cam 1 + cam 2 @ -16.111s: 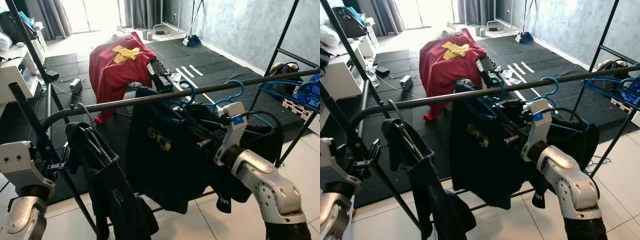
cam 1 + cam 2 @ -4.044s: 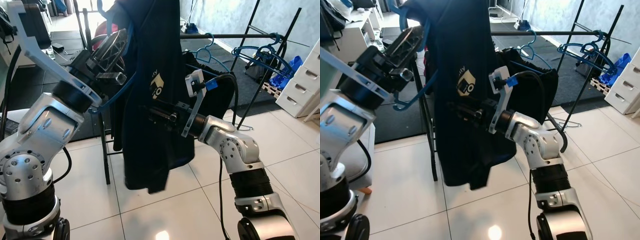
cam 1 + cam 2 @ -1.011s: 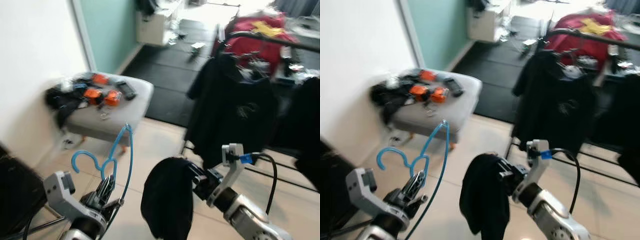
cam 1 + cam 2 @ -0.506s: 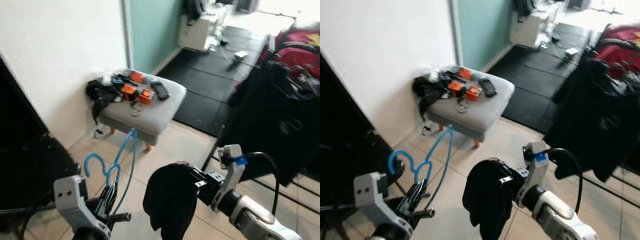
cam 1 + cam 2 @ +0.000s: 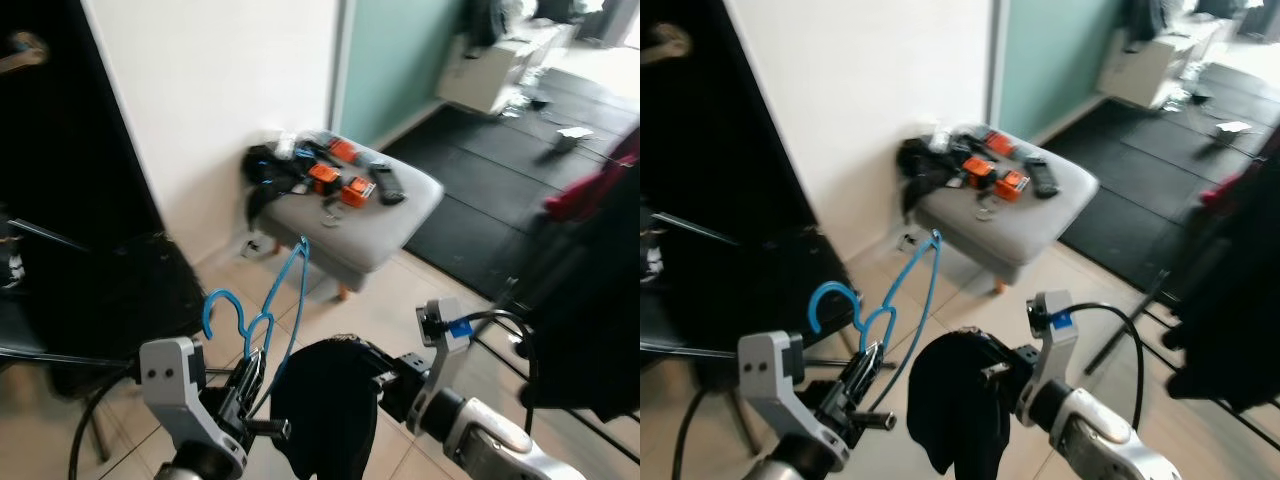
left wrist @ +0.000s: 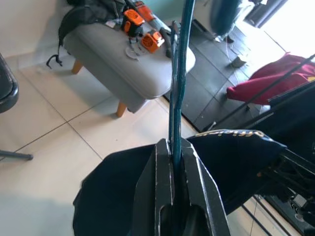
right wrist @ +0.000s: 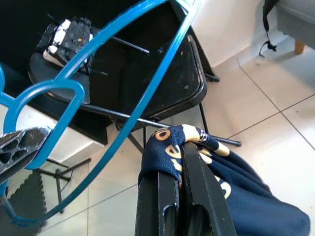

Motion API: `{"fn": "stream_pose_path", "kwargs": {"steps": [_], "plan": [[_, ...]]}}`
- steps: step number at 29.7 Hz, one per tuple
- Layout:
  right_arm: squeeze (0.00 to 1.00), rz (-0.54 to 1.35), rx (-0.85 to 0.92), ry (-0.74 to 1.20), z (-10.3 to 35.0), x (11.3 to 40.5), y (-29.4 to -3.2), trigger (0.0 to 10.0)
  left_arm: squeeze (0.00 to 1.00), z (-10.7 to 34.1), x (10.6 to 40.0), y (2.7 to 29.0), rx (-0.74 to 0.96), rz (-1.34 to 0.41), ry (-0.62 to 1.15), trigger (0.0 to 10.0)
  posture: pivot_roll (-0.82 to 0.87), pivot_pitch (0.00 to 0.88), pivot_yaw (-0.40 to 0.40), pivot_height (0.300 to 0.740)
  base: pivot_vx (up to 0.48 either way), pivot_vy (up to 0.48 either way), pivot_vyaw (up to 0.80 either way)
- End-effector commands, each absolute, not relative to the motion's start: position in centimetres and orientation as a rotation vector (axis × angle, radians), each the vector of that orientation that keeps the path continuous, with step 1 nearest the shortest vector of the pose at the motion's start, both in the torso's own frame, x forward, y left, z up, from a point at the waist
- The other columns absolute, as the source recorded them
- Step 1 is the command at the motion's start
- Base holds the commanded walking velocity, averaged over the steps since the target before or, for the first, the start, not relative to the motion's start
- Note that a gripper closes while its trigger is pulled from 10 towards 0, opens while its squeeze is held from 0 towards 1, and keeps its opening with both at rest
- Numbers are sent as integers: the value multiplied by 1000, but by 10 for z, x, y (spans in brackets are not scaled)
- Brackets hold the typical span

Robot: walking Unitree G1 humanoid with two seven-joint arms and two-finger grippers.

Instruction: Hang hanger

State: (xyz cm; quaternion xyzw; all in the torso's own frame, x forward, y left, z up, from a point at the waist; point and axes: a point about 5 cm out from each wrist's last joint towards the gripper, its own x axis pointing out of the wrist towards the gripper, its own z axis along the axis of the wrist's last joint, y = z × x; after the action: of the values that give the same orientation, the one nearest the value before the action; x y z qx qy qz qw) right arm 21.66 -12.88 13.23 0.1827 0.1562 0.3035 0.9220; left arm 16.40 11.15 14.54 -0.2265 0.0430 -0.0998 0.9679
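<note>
Blue hanger (image 5: 262, 310) pinched, left end effector (image 6: 173, 162); lower end in view (bare).

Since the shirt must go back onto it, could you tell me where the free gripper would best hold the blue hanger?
Judging by its pose, grip the blue hanger on its bare sloping arm, coming from the robot's right. The left gripper already pinches the part below the hook. The right gripper would first have to release the dark shirt.
</note>
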Motion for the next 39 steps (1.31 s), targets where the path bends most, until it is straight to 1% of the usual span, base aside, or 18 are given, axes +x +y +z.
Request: {"fn": "stream_pose_path", "kwargs": {"steps": [1, 10, 39], "plan": [[0, 640, 383, 302, 138, 215, -127, 10000, 0, 146, 164, 111, -450, -196, 81, 10000, 13, 132, -81, 740, 0, 0, 712], [0, 646, 385, 306, 139, 216, -126, 10000, 0, 147, 165, 112, -454, -189, 75, 10000, 18, 139, -87, 740, 0, 0, 712], [0, 662, 406, 305, 142, 217, -119, 10000, 0, 146, 165, 118, -458, -167, 89, 10000, 20, 157, -66, 740, 0, 0, 711]]}}
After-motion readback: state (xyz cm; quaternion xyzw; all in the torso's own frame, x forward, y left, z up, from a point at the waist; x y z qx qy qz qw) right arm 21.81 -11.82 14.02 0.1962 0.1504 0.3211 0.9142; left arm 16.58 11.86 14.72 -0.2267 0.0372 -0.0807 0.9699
